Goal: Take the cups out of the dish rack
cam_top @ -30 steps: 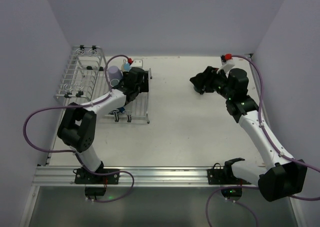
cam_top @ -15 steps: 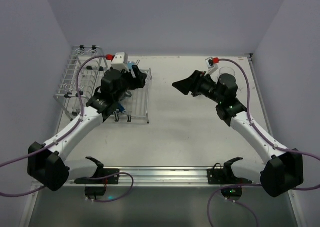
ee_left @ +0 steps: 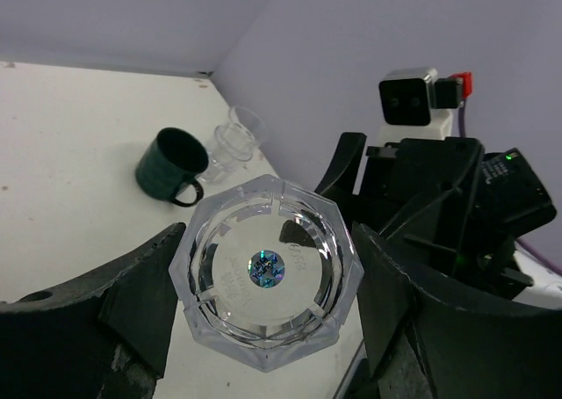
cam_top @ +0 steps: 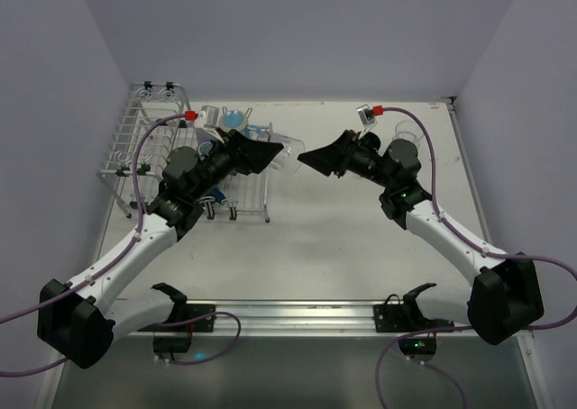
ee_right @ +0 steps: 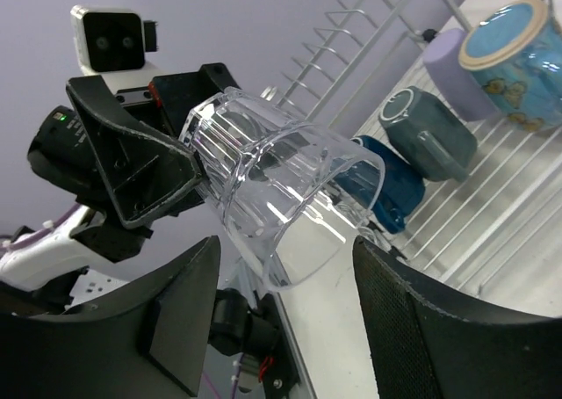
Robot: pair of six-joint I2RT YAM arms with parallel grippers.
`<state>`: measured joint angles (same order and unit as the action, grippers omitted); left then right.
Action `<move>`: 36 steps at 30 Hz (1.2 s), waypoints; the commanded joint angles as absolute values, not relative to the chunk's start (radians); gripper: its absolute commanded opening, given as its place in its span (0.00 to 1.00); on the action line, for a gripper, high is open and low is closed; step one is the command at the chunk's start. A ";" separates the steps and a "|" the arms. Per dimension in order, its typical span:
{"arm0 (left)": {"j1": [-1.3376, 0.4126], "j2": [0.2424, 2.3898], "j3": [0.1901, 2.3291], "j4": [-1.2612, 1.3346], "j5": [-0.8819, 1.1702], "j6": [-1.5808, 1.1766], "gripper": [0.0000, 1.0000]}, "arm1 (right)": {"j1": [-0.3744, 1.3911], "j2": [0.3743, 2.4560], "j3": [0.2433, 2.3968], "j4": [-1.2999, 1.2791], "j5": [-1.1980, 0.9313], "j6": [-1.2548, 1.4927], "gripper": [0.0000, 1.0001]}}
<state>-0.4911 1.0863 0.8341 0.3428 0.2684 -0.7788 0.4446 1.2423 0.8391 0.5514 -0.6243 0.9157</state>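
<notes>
Left fingers [ee_left: 132,298] grip glass [ee_left: 268,272], right fingers [ee_right: 421,329] opposite.

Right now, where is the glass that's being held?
Top view, centre: the clear ribbed glass is in midair just right of the dish rack, clamped in the left gripper, mouth toward the open right gripper.

This is a robotics lab test cell rather than a real kitchen. Bare lavender walls [cam_top: 297,31] box in a plain white tabletop [cam_top: 334,238]. The left arm [cam_top: 135,247] and right arm [cam_top: 446,238] are bolted to an aluminium rail [cam_top: 288,316] along the bottom of the frame. Purple cables [cam_top: 135,170] hang in loose loops, and a wire dish rack [cam_top: 144,134] stands at upper left.
</notes>
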 commanded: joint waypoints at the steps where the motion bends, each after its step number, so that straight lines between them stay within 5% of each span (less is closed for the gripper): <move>1: -0.485 1.066 0.810 0.549 0.363 -0.911 0.15 | 0.477 1.239 0.870 0.627 -0.675 0.917 0.64; 17: -0.526 1.060 0.758 0.661 0.368 -0.992 0.21 | 0.560 1.313 0.904 0.893 -0.750 1.064 0.41; 19: -0.528 1.054 0.756 0.661 0.371 -0.988 0.27 | 0.564 1.318 0.902 0.933 -0.750 1.078 0.33; 22: -0.528 1.031 0.770 0.611 0.373 -0.941 0.58 | 0.563 1.305 0.896 0.919 -0.738 1.085 0.06; 23: -0.528 1.023 0.784 0.574 0.361 -0.911 0.77 | 0.564 1.287 0.902 0.882 -0.721 1.044 0.02; 26: -0.528 0.973 0.853 0.364 0.284 -0.766 1.00 | 0.563 1.259 0.937 0.656 -0.700 0.909 0.00; 36: -0.526 0.801 0.954 -0.245 0.038 -0.374 1.00 | 0.395 1.250 1.222 -0.226 -0.416 0.473 0.00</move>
<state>-0.5255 0.8310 0.9493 -0.0113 0.1146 -0.5484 0.4831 1.2617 1.0958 0.0738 -0.5434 0.6559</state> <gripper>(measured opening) 0.997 0.146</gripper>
